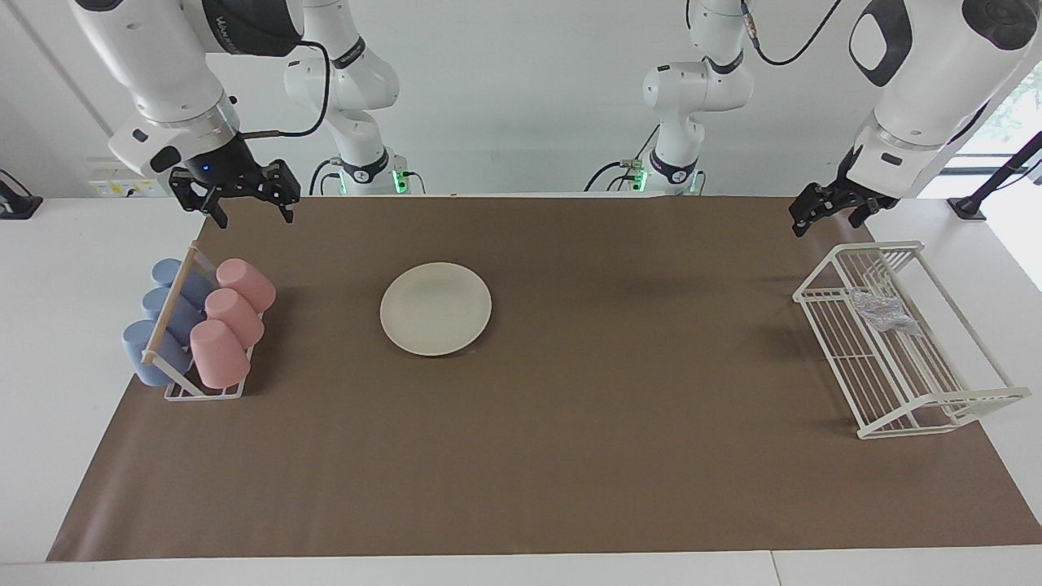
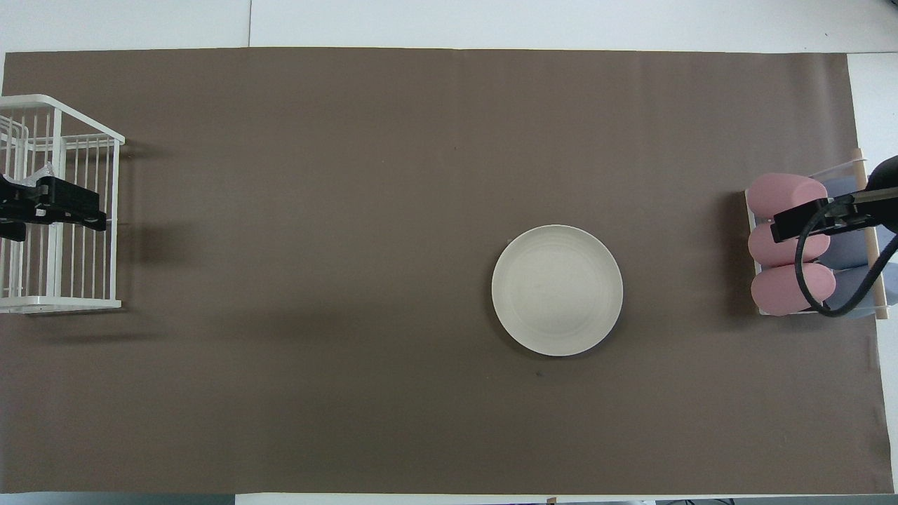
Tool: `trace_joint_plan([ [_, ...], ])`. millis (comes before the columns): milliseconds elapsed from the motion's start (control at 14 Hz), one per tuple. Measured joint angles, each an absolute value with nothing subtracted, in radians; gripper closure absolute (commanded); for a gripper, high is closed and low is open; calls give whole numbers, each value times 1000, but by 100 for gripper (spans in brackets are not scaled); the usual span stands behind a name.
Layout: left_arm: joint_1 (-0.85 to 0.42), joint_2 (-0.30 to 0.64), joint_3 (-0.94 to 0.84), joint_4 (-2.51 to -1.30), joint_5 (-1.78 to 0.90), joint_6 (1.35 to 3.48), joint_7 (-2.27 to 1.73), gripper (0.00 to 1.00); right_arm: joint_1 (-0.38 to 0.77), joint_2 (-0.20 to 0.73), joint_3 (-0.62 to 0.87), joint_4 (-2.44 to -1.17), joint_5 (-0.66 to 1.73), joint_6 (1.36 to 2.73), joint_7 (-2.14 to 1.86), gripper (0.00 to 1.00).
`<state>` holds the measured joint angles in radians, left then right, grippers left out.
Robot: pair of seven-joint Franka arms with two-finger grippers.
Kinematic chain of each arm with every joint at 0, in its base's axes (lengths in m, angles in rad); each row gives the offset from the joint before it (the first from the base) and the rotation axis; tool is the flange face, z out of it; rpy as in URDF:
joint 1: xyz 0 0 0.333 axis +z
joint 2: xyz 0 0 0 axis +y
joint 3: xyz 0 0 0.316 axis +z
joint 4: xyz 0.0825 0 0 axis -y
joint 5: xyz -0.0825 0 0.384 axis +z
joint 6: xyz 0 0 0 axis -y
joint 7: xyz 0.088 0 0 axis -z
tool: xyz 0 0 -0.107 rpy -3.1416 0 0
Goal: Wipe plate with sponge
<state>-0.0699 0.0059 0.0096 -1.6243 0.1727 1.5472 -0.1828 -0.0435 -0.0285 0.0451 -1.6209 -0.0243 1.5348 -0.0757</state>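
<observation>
A: Left gripper (image 1: 826, 214)?
B: Up in the air at the left arm's end of the worktop, over the middle of the white wire rack (image 1: 899, 342). Fingers apart, nothing in them.

A: Sponge?
B: Small silvery-grey crinkly mesh wad (image 1: 881, 309), lying in that rack below the left gripper, well apart from it. From overhead the gripper (image 2: 42, 209) hides most of it, only a sliver shows (image 2: 43, 171).

A: Right gripper (image 1: 248, 202)?
B: Also raised, jaws wide, empty. It hangs at the right arm's end, by the middle of the cup holder (image 1: 191, 366). Overhead it covers part of the pink cups (image 2: 786, 242).

A: Plate?
B: Round flat cream-white plate (image 1: 435, 308), bare, flat on the mat. Below the right gripper and toward the middle of the worktop from it, not touched. Much closer to the right gripper than to the left one.

A: Cups?
B: Three pink plastic, three blue plastic (image 1: 163, 313), tipped on the holder under the right gripper's level.
</observation>
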Motion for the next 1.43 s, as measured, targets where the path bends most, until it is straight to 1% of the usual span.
trace_joint_plan([
  [287, -88, 11, 3, -1731, 366, 1656, -287, 0, -42, -28, 60, -1621, -24, 1533, 12, 0],
  [501, -96, 74, 2, -1780, 544, 1747, -379, 0, -42, -28, 92, -1621, -24, 1532, 116, 0],
  [716, -101, 155, 0, -1781, 653, 1814, -479, 0, -41, -29, 107, -1621, -24, 1532, 183, 0],
  [931, -101, 194, 0, -1781, 726, 1855, -575, 0, -41, -29, 109, -1622, -23, 1531, 209, 0],
  [1074, -101, 223, 0, -1781, 811, 1874, -593, 0, -41, -30, 122, -1623, -23, 1494, 229, 0],
  [1289, -101, 262, 0, -1781, 871, 1887, -601, 0, -41, -32, 161, -1623, -23, 1466, 446, 0],
  [1433, -101, 267, 0, -1781, 873, 1887, -601, 0, -39, -35, 194, -1623, -23, 1464, 555, 0],
])
